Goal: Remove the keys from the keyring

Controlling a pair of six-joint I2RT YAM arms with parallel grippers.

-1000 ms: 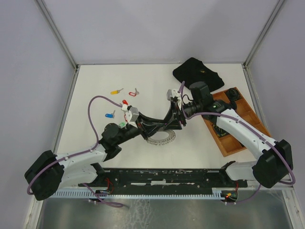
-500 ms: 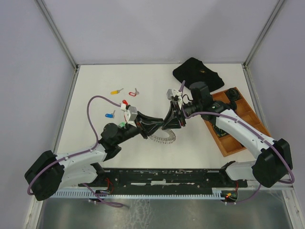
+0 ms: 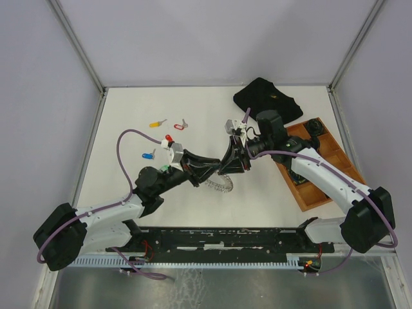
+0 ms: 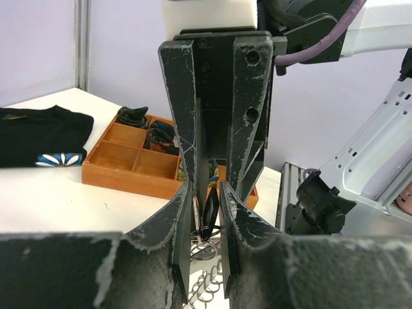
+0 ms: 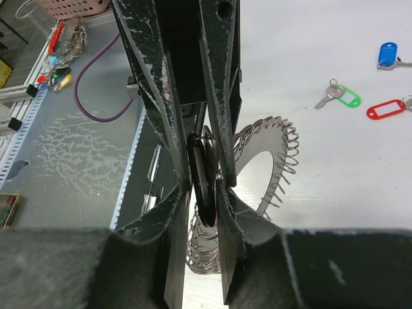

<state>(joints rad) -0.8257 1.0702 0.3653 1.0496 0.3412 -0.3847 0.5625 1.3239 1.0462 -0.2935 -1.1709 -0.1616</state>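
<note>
Working a black-headed key off the keyring, which is held tilted between 2 grippers at mid-table.

The right gripper is closing on the key's head, and the left gripper appears clamped on the keyring beside it. The key is best slid along its loop while the ring is kept steady, not yanked. No writing can be read.

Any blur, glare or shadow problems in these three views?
Top external: even light, soft shadows, sharp, though the arms hide much of the keyring. Left wrist: left gripper fills the foreground, dark and soft; wooden tray sharp. Right wrist: right gripper dark, keyring coils glinting.
</note>
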